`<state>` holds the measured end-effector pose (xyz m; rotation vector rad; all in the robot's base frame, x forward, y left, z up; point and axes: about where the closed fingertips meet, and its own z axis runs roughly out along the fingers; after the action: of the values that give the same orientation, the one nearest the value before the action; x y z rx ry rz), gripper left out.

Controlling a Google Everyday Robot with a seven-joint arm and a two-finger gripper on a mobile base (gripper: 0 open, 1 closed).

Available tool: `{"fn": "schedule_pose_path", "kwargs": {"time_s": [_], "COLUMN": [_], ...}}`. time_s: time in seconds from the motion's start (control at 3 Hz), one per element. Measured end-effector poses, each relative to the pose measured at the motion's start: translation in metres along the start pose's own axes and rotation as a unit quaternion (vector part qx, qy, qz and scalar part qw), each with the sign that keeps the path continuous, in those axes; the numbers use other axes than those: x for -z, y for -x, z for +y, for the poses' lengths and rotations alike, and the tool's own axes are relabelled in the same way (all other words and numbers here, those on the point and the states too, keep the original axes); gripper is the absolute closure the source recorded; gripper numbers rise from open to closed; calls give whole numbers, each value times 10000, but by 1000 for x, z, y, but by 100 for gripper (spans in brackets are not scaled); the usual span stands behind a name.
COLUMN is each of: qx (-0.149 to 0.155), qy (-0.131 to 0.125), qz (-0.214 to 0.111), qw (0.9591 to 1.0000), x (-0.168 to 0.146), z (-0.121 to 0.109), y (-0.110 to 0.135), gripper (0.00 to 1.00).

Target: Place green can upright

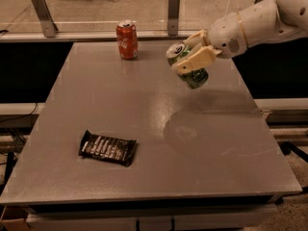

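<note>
Gripper [191,60] clamped on tilted green aluminium soda can [196,79], label unreadable to me.
Open grey tabletop [216,143] lies beneath; upright red cola can [127,40] well apart.

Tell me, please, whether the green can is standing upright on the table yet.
Not yet: the green can is tilted, silver top up-left, held above the far right of the table by the gripper, shut around it.

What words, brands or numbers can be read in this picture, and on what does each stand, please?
Red can: white script, too blurred to read.
Wrapper: pale lettering, too blurred to read.
Green can, tilted in the gripper above the table's far right: pale markings, unreadable.
None can be quoted.
</note>
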<state>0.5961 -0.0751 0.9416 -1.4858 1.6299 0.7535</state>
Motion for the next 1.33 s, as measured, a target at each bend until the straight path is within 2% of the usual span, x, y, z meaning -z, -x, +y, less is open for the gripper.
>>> {"fn": "schedule_pose_path", "kwargs": {"time_s": [0.33,0.67,1.0,1.33], "qx": [-195,-377,-537,-655], "qy": [112,182,251,354], "qz": [-1025,-1752,-2190,-2530], "qw": [9945,9836,9739,9646], "x": [0,3,9,14], "z": [5,11,14,17], "y": [-2,-7,-18,-32], "gripper": [100,100,100,82]}}
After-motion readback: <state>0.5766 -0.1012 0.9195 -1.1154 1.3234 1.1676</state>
